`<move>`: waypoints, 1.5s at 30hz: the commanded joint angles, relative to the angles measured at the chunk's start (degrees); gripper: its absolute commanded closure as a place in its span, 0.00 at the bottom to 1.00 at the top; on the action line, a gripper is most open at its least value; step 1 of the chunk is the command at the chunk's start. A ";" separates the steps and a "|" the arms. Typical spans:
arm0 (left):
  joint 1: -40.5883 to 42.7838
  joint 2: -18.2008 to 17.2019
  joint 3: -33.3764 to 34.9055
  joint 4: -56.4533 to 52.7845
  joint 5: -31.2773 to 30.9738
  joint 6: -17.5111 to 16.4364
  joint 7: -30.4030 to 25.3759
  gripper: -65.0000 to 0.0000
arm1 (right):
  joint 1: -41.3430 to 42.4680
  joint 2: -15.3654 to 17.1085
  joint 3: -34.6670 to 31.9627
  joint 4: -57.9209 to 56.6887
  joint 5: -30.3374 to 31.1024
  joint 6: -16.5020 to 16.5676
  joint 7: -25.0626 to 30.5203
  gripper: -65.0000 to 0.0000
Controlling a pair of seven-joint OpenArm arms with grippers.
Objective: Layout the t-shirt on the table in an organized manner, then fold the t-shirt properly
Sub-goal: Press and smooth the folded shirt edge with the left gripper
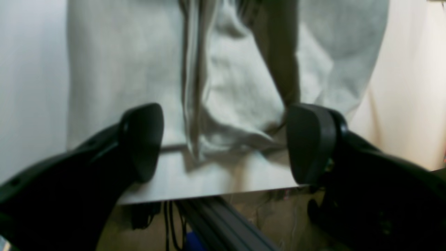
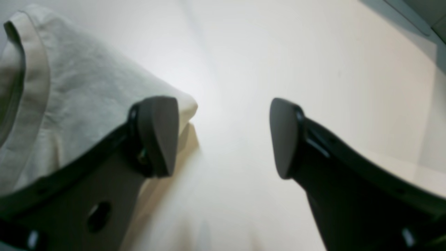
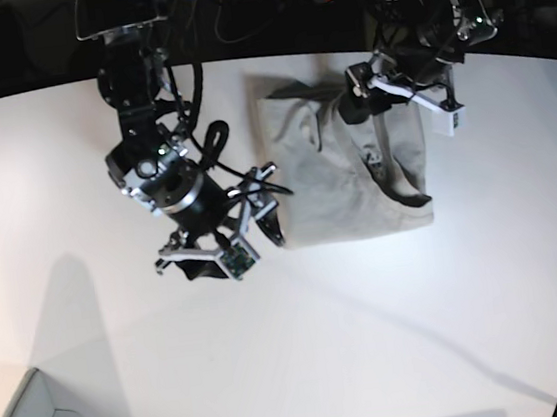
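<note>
On big white smooth tabletop (image 3: 96,370), far middle – light grey-beige cotton t-shirt (image 3: 340,176), partly folded, rumpled. Left gripper (image 1: 224,143) spread wide over bunched edge, empty. Right gripper (image 2: 223,136) spread too, beside shirt corner. Risk – grabbing several layers at once, wrecking fold.
</note>
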 commanded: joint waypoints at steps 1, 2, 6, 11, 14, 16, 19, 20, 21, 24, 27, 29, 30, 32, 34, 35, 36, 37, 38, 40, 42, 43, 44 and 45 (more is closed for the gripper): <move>-0.72 -0.76 -0.07 0.45 -1.12 -0.28 -0.42 0.19 | 0.88 -0.40 -0.08 1.20 0.62 0.19 1.51 0.41; -0.81 -0.85 -0.07 0.10 -1.12 -0.28 -0.42 0.19 | 0.79 -0.40 -0.08 1.20 0.62 0.19 1.51 0.41; -0.90 -1.03 -0.07 -0.52 -1.39 -0.28 -0.42 0.23 | 0.79 -0.40 -0.08 1.20 0.62 0.19 1.51 0.41; -1.69 -1.03 -0.16 -0.52 -1.56 -0.28 -0.50 0.70 | 0.79 -0.40 -0.08 1.20 0.62 0.19 1.51 0.41; -2.39 -1.03 -0.07 -0.60 -0.95 -0.28 -0.24 1.00 | 0.79 0.03 -0.08 1.11 0.62 0.19 1.51 0.41; -2.48 -1.11 -0.07 -0.60 -1.21 -0.28 0.02 0.99 | 0.79 0.03 -0.08 1.11 0.62 0.19 1.51 0.41; -1.95 -1.11 -0.16 0.98 -1.74 -0.28 0.11 1.00 | 0.79 0.12 -0.08 1.02 0.62 0.19 1.51 0.41; -1.87 -1.03 -0.51 2.12 -1.74 -0.28 0.11 1.00 | 0.79 0.12 -0.08 1.02 0.62 0.19 1.51 0.41; -1.51 -0.94 -0.68 3.26 -1.74 -0.28 0.11 1.00 | 0.79 0.12 -0.08 1.11 0.62 0.19 1.51 0.41; 0.60 -1.03 -1.12 8.10 -1.74 -0.28 0.11 1.00 | 0.79 0.12 -0.08 1.11 0.62 0.19 1.51 0.41; 2.18 -1.03 -4.11 12.06 -1.74 -0.36 0.20 1.00 | 0.79 0.12 -0.08 1.20 0.62 0.19 1.51 0.41; 2.44 -1.03 -5.96 13.55 -1.74 -0.36 0.20 1.00 | 0.79 0.12 -0.08 1.20 0.62 0.19 1.51 0.41; 2.44 -1.03 -7.01 13.81 -1.74 -0.36 0.20 1.00 | 0.79 0.12 -0.08 1.20 0.62 0.19 1.51 0.41; 2.44 -1.11 -9.21 13.90 -2.27 -0.45 0.29 1.00 | 0.79 0.12 -0.08 1.20 0.62 0.19 1.51 0.41; 2.53 -1.91 -11.32 13.73 -4.29 -0.45 0.29 1.00 | 0.79 0.12 -0.08 1.20 0.62 0.19 1.51 0.41; 2.53 -3.05 -11.85 13.55 -5.34 -0.45 0.29 1.00 | 0.79 0.12 -0.08 1.20 0.62 0.19 1.51 0.41; 2.53 -3.75 -11.94 12.67 -6.31 -0.45 0.29 1.00 | 0.79 0.12 -0.08 1.20 0.62 0.19 1.51 0.41; 2.44 -4.37 -12.02 11.35 -7.37 -0.45 0.29 1.00 | 0.79 0.12 -0.08 1.20 0.62 0.19 1.51 0.41; 2.27 -5.25 -12.02 9.86 -8.07 -0.45 0.29 1.00 | 0.79 0.12 -0.17 1.20 0.71 0.19 1.51 0.41; 2.18 -6.39 -12.02 6.96 -9.12 -0.45 0.11 1.00 | 0.79 0.12 -0.17 1.20 0.71 0.19 1.51 0.41; 2.00 -6.83 -12.02 4.14 -8.95 -0.45 -0.33 1.00 | 0.79 0.12 -0.17 1.11 0.71 0.19 1.51 0.41; 1.91 -6.83 -12.02 2.65 -8.86 -0.45 -0.42 1.00 | 0.53 0.12 -0.17 1.11 0.71 0.19 1.51 0.41; 1.56 -6.83 -12.02 1.42 -8.77 -0.45 -0.42 1.00 | 0.27 0.12 -0.25 1.11 0.71 0.19 1.51 0.41; 1.03 -6.83 -12.02 0.27 -8.68 -0.45 -0.42 1.00 | 0.27 0.12 -0.25 1.02 0.71 0.19 1.51 0.41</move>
